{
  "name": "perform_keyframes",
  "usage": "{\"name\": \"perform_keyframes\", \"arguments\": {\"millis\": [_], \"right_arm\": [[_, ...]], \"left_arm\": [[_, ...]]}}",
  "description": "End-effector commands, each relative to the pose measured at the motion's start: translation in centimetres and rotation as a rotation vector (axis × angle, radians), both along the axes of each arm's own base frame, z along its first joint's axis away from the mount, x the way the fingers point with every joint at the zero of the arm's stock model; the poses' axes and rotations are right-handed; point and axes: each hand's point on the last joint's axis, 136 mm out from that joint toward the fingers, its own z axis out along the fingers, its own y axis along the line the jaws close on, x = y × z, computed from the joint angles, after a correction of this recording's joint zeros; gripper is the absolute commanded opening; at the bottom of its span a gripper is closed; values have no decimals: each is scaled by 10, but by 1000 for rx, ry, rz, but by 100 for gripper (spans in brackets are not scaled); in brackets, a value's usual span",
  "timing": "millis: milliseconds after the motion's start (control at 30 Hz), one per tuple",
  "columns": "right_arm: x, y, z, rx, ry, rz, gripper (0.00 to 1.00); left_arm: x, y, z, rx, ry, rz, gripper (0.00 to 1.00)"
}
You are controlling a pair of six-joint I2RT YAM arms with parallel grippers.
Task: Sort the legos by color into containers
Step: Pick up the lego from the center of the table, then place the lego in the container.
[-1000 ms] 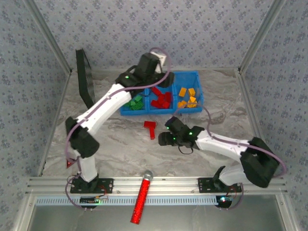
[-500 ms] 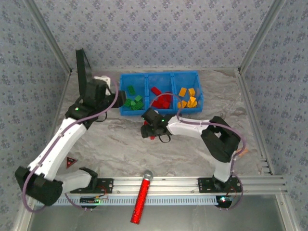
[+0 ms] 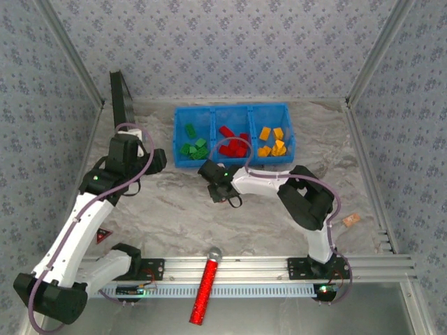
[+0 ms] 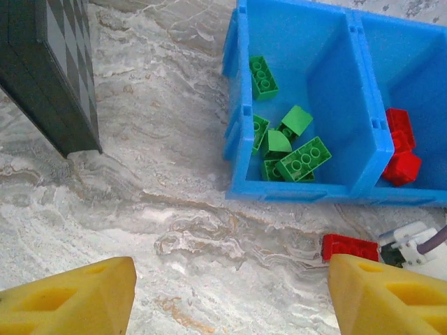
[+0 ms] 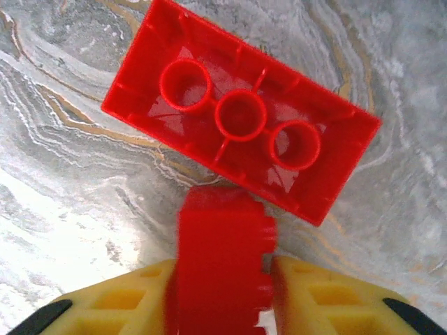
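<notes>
Two red legos lie on the marble just in front of the blue tray (image 3: 230,108). My right gripper (image 5: 223,283) is shut on one red brick (image 5: 220,258), held on edge between the yellow pads. The other red brick (image 5: 241,115) lies hollow side up right beyond it. In the top view my right gripper (image 3: 218,190) hangs low over both. My left gripper (image 4: 230,300) is open and holds nothing, left of the tray. The containers hold green legos (image 3: 194,146), red legos (image 3: 234,145) and yellow-orange legos (image 3: 272,143).
A flat black panel (image 3: 122,112) stands at the back left, close to my left arm (image 3: 105,181). A red glittery cylinder (image 3: 206,286) lies across the front rail. A small orange tag (image 3: 349,220) sits on the table at the right.
My left arm has pulled back from over the tray to the left side. My right gripper has moved left over the loose red bricks and shut on one.
</notes>
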Motion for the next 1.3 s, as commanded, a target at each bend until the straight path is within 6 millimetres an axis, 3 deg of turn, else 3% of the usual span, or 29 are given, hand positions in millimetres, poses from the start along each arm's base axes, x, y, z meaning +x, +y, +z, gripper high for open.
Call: {"name": "perform_keyframes", "arguments": {"millis": [0,133,267,333,600,767,933,1033,1267], "right_arm": [[8,-6,12,-25,-16,14,32],[21,-20,42,-23,-53,36,27],[41,-39,83,-63,-159,38,27],[58,-44,99,-60,-209,31,27],[132,-45,129,-62,-349,22,27],[174,-44,124,-129,-399,23,29],[206,-43,100,-160,-391,2,30],[218,-45,84,-171,-376,-20,30],[232,-45,71,-157,-356,-36,35]], "left_arm": [[-7,6,0,-6,10,24,73],[-12,6,-9,-1,39,17,73],[-22,3,-37,-10,125,1,73],[-26,-1,-51,-36,158,-7,73],[-40,-9,-86,-57,266,-28,74],[-53,-27,-114,-55,341,-74,74],[-66,-41,-132,-59,382,-106,74],[-72,-48,-137,-54,392,-127,74],[-82,-63,-155,64,467,-246,75]]}}
